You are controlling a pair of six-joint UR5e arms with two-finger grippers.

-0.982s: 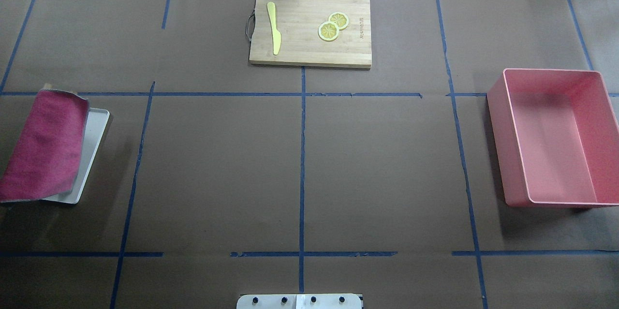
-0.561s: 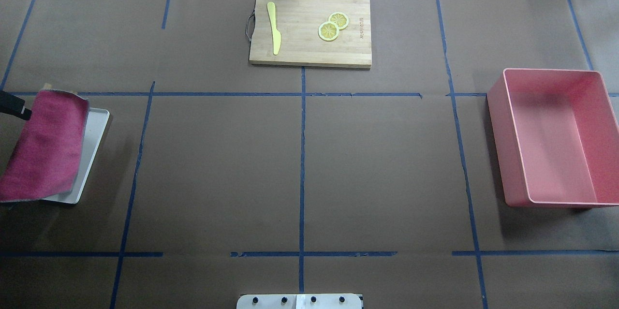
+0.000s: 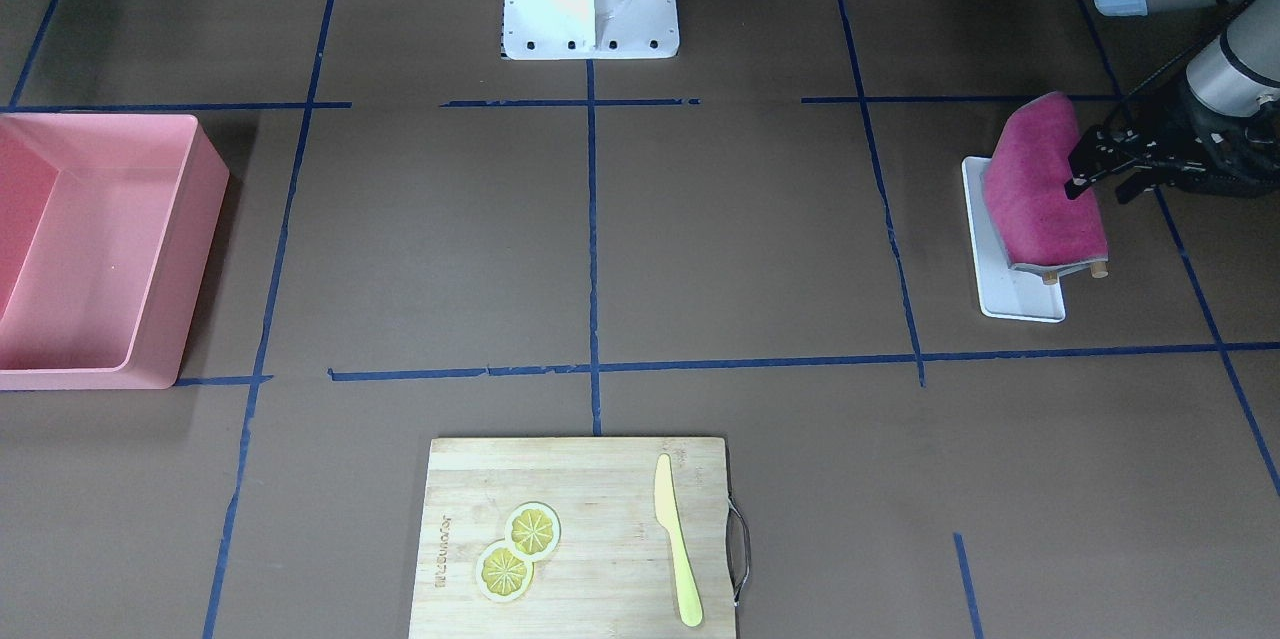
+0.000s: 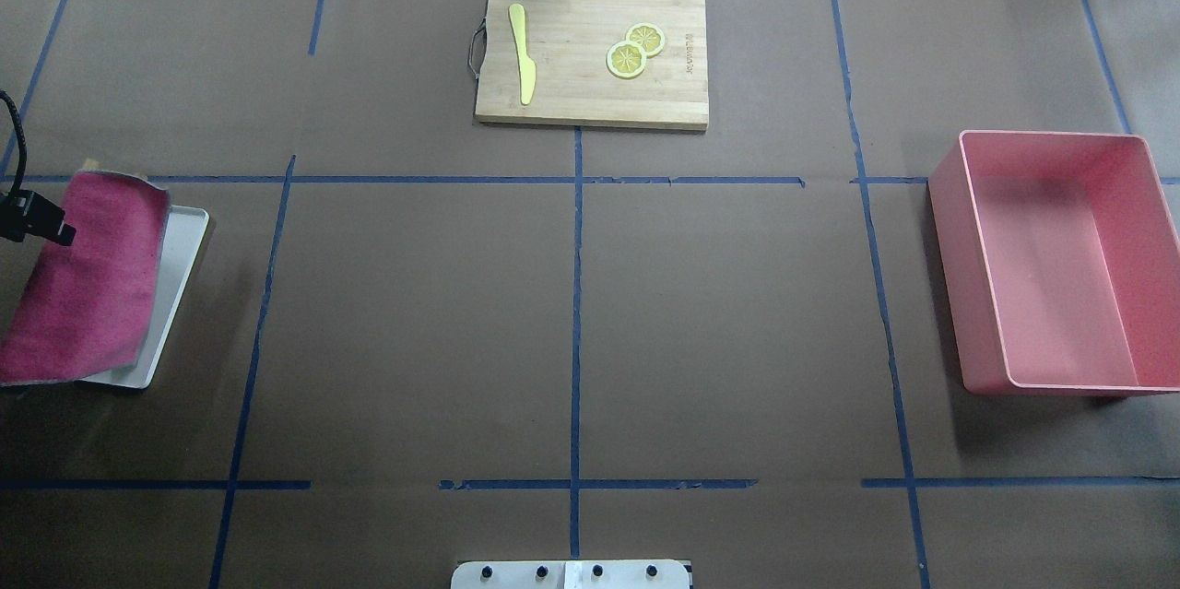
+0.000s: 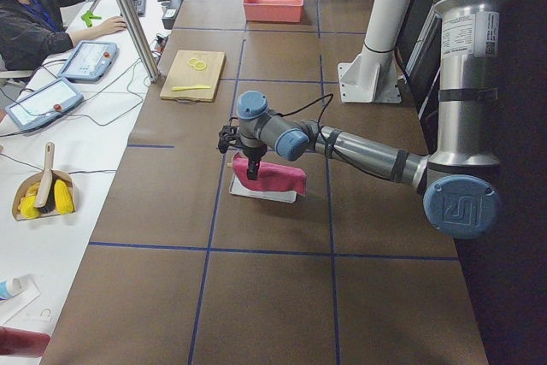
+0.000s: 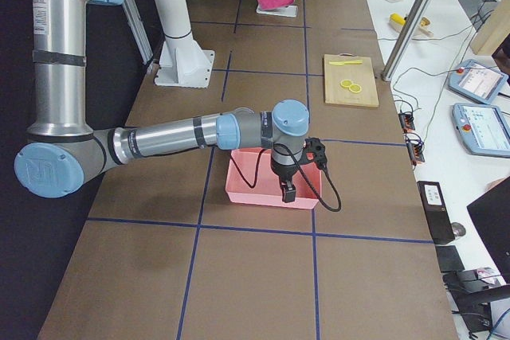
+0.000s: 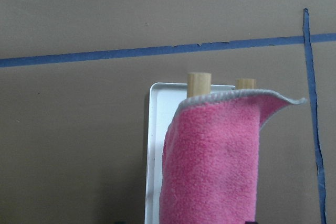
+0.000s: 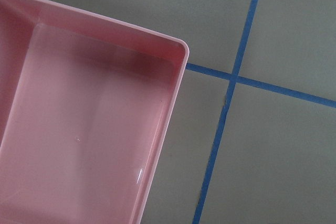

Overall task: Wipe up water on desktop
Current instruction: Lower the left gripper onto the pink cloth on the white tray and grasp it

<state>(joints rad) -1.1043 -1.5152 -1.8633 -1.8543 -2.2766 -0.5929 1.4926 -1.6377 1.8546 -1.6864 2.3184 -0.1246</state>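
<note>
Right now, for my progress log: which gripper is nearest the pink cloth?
The left gripper: it hangs right beside the pink cloth on the white tray, while the right gripper is at the pink bin, across the table.

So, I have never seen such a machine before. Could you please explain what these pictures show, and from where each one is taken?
It is a robot with two arms at a brown desktop. Two fixed cameras look down on it, one from behind the robot and one facing it. Two more look from the table's ends, and one sits on each wrist. On the desktop lie a cutting board with a yellow knife and two lemon slices, a pink bin, and a white tray where a pink cloth hangs over wooden pegs. The left gripper is open beside the cloth and holds nothing. The right gripper hangs above the bin; whether it is open, I cannot tell.
</note>
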